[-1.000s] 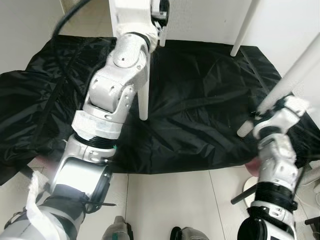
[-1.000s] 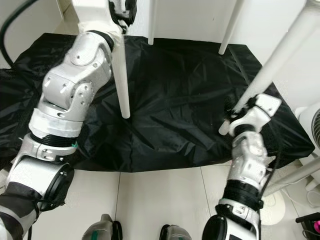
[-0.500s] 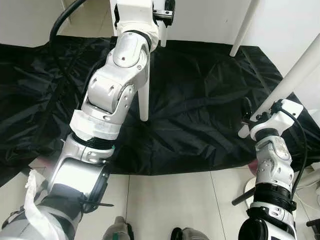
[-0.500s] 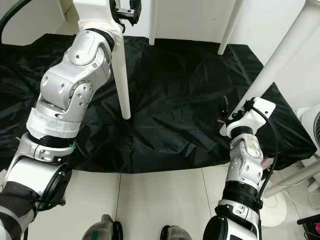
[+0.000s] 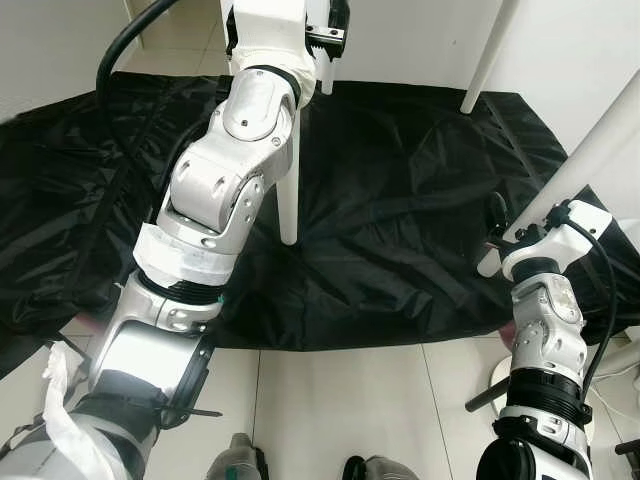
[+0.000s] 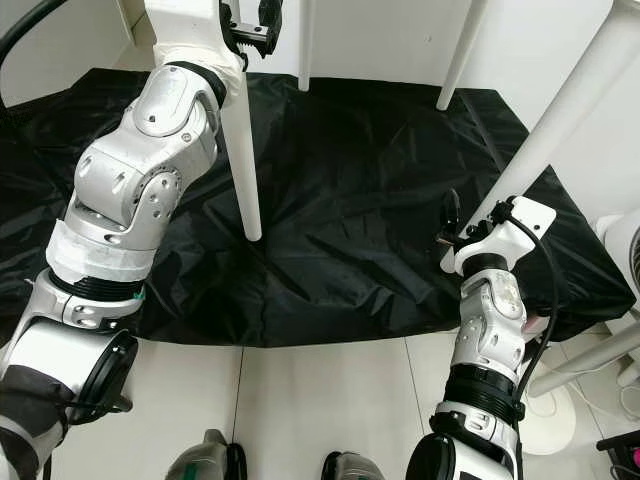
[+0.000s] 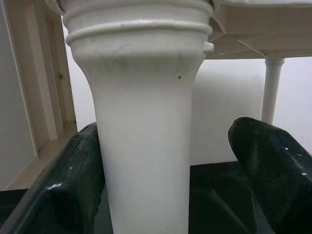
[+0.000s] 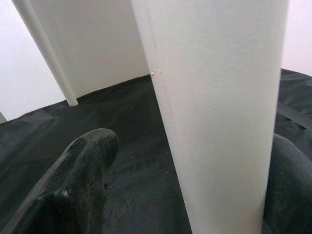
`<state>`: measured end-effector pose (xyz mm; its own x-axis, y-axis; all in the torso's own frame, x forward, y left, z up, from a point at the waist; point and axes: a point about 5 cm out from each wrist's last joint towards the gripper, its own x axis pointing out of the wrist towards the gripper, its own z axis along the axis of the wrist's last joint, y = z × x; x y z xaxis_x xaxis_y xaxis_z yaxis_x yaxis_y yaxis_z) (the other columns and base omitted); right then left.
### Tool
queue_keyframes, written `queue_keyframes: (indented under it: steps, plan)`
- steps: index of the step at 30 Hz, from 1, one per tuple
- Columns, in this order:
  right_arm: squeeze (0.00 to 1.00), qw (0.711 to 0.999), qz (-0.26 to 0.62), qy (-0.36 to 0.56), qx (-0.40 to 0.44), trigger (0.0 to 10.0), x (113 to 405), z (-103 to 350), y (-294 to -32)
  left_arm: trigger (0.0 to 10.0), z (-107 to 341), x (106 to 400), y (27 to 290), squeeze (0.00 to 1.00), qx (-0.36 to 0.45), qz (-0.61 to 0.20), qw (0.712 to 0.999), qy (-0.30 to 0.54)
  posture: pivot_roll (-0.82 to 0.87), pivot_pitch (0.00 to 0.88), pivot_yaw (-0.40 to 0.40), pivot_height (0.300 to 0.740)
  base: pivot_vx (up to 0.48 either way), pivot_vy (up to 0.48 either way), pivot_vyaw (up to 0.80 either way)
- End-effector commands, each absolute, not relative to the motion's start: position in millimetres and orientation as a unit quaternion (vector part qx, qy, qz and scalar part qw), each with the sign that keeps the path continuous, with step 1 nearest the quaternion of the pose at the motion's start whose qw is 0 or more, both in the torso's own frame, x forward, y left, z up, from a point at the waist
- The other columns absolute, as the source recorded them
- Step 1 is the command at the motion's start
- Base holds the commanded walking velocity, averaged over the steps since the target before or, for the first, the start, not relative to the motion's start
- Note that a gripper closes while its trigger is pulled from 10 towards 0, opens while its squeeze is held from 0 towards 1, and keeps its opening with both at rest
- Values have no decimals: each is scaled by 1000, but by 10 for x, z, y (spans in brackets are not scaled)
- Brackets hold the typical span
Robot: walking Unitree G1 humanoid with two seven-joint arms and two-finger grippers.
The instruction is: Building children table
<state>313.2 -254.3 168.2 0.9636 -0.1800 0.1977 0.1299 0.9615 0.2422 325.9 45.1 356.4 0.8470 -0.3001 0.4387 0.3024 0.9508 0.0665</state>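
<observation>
Four white legs show in the eye views, standing on a black sheet (image 5: pixel 400 200) over a raised worktop: the table is upright, its top above the frame. The left gripper (image 5: pixel 325 30) is high on the near-left leg (image 5: pixel 288 205); the right gripper (image 6: pixel 470 235) is low beside the near-right leg (image 6: pixel 560 120).

Left wrist view: the leg's ribbed collar (image 7: pixel 139 29) meets the tabletop, and the fingers (image 7: pixel 63 195) straddle the shaft just below it, one touching and the other apart, so released.

Right wrist view: the fingers (image 8: pixel 83 180) flank the smooth, tapering leg (image 8: pixel 219 112) loosely, gripping nothing.

Judging by the look, this is hollow moulded plastic: light, stiff, glossy and slippery, so it may slide or turn in a pinch. The best hold is probably near the collar, where the ribs give purchase.
</observation>
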Motion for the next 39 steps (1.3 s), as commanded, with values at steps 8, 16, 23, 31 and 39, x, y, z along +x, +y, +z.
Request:
queue_keyframes:
  steps: [8,16,23,31,39]
  plan:
    - [0,986,-63,-110,109,10000,3158,1700,-2485,10000,3632,3151,265,0,22,-274,930,-245,7,168,30,740,0,0,0]
    - [0,986,-63,-110,109,10000,3158,1700,-2485,10000,3632,3151,265,0,22,-274,930,-245,7,168,30,740,0,0,0]
    - [0,986,-63,-110,109,10000,3158,1700,-2485,10000,3632,3151,265,0,22,-274,930,-245,7,168,30,740,0,0,0]
    - [0,986,-63,-110,109,10000,3158,1700,-2485,10000,3632,3151,265,0,22,-274,930,-245,7,168,30,740,0,0,0]
    - [0,986,-63,-110,109,10000,3158,1700,-2485,10000,3632,3151,265,0,22,-274,930,-245,7,168,30,740,0,0,0]
